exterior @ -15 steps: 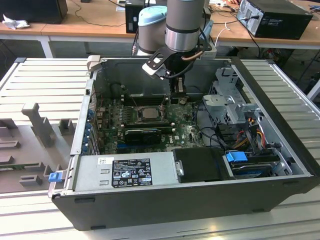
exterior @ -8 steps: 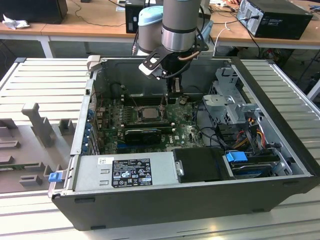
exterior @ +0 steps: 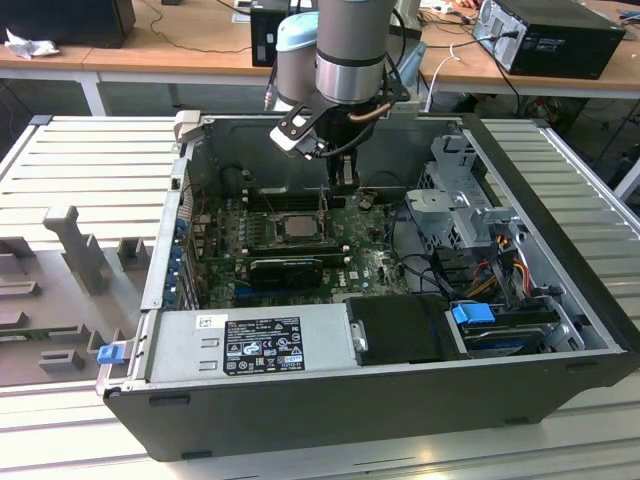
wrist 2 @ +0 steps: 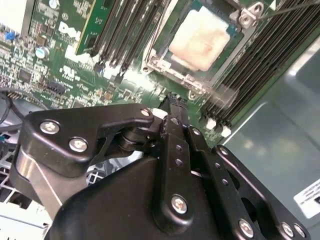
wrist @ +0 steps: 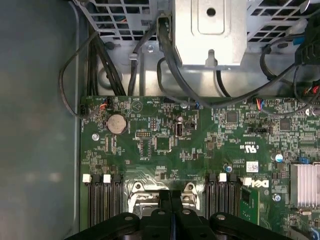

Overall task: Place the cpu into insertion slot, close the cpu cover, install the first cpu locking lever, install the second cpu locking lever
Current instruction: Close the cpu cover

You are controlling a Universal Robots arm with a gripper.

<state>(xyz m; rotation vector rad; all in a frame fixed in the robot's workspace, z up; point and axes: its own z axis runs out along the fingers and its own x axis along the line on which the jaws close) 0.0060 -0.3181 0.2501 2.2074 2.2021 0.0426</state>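
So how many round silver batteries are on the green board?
1. In the first wrist view the battery sits near a corner of the green board; another could hide under the hand.

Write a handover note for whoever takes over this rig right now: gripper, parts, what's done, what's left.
The gripper is shut with nothing visible between its fingers, low beside the insertion slot.
The cpu sits in the slot.
The cpu cover still stands open at the slot's side.
Done: cpu placed.
Left: closing the cover, then both lever steps. One locking lever shows as a thin rod past the slot; I cannot tell whether it is latched.
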